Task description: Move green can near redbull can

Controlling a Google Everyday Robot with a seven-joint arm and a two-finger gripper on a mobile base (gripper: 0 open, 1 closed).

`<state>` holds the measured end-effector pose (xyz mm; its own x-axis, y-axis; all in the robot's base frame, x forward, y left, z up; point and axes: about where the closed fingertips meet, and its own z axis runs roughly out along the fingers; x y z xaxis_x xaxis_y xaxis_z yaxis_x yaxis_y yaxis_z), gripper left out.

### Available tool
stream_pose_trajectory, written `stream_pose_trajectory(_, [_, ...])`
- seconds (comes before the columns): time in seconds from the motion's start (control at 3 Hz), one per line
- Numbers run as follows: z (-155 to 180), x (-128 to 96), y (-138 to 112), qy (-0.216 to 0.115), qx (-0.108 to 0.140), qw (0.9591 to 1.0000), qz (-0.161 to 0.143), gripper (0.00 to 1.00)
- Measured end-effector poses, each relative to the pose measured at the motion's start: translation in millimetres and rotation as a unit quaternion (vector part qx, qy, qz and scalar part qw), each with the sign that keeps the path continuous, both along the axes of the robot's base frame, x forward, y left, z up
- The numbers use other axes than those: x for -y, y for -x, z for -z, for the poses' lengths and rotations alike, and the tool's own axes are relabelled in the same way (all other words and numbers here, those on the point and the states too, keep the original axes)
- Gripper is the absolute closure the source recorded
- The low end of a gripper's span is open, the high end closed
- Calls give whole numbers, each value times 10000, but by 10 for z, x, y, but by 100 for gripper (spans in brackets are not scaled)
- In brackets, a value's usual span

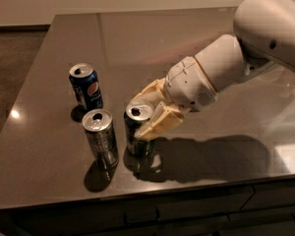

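The green can (pixel 136 131) stands upright on the dark table (pixel 137 48), its silver top showing. My gripper (pixel 150 112) comes in from the right, and its pale fingers (pixel 160 123) are opening around the can's upper part. The redbull can (pixel 101 137), slim and silver-grey, stands upright just left of the green can with a small gap between them. Both are near the table's front edge.
A blue Pepsi can (pixel 86 87) stands upright behind and left of the redbull can. My white arm (pixel 246 53) reaches in from the upper right. The table's front edge (pixel 137 195) runs just below the cans.
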<state>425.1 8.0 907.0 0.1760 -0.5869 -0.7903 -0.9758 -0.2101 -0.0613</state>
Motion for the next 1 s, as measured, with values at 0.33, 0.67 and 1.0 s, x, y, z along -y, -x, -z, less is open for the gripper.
stream_pose_trajectory(0.33, [34, -80, 74, -102, -7, 9999, -77, 13])
stream_pose_trajectory(0.67, [26, -94, 83, -90, 4, 9999, -91, 0])
stream_pose_trajectory(1.0, [25, -95, 84, -89, 4, 9999, -91, 0])
